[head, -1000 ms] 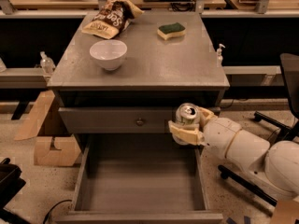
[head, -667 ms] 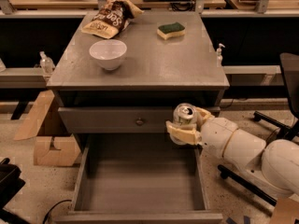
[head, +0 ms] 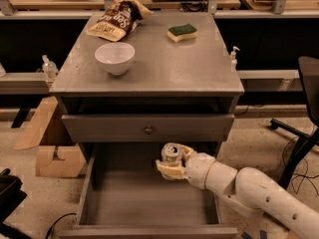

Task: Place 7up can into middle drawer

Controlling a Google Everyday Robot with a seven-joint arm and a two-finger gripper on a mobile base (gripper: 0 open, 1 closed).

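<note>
Camera view looks down on a grey cabinet (head: pixel 164 73) with the middle drawer (head: pixel 139 200) pulled out at the 6 o'clock side. Its flat bottom is bare and its side walls are tall. The gripper (head: pixel 174 161) comes in from 4 o'clock on a thick white arm (head: pixel 249 188) and is over the back part of this drawer, toward the right wall. Its pale fingers (head: pixel 168 170) are closed around the 7up can (head: pixel 171 153) and pinch it. The can stands about upright with its silver top facing up, just under the shallower drawer front (head: pixel 99 128) with a round knob (head: pixel 148 130). I cannot tell if the can touches the drawer bottom.

On the cabinet top, a white bowl (head: pixel 114 58) is at 9 o'clock, a chip bag (head: pixel 113 23) at 11 o'clock, and a green-and-yellow sponge (head: pixel 182 32) at 1 o'clock. A cardboard box (head: pixel 56 159) lies on the floor at 9 o'clock from the drawer.
</note>
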